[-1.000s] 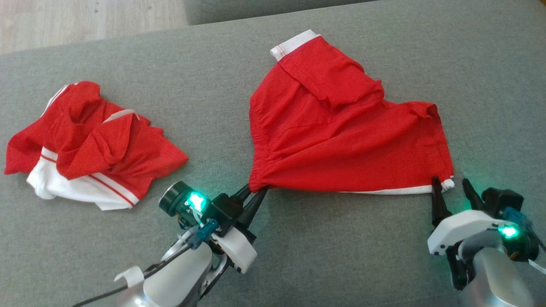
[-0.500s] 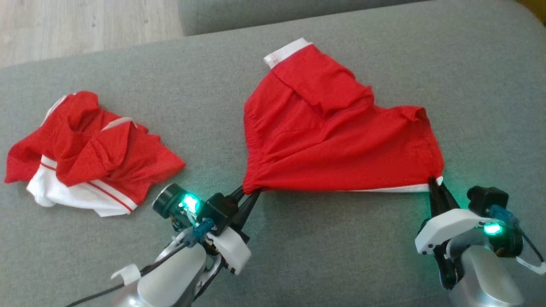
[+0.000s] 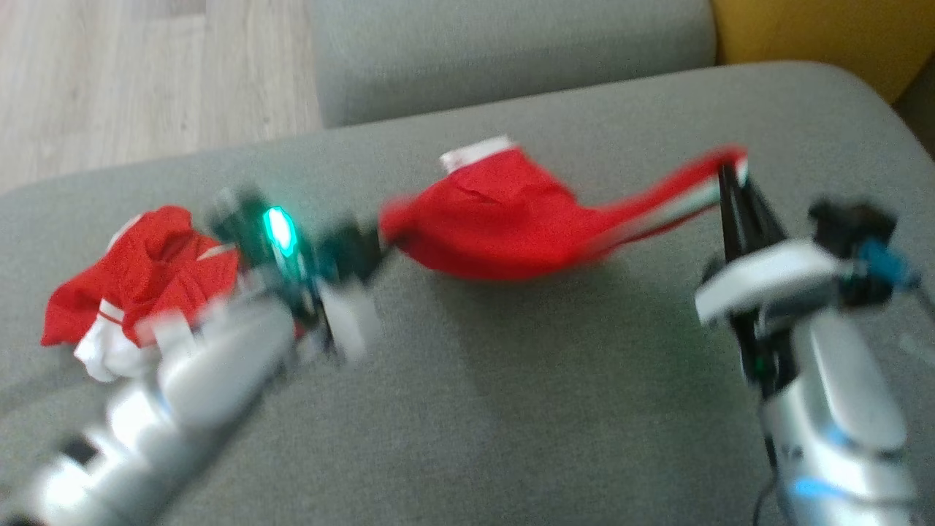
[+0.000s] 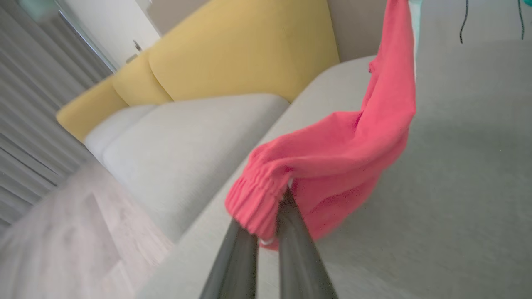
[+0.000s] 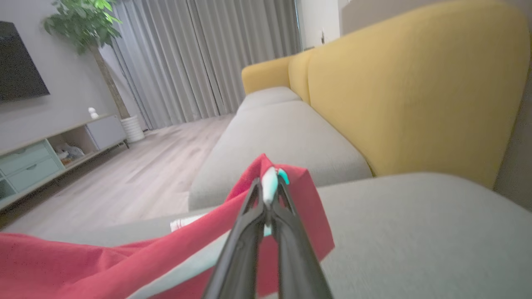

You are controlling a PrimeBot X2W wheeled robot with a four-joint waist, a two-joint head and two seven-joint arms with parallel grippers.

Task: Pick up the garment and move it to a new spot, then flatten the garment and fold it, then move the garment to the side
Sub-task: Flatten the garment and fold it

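I have the left gripper [image 4: 284, 195] and right gripper [image 5: 268, 187] each clamped tight on one end of the red garment [image 3: 511, 226], which sags between them over the sofa seat [image 3: 511, 409].

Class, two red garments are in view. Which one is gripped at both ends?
The right-hand red garment, stretched between the left gripper and the right gripper; the crumpled garment lies ungripped.
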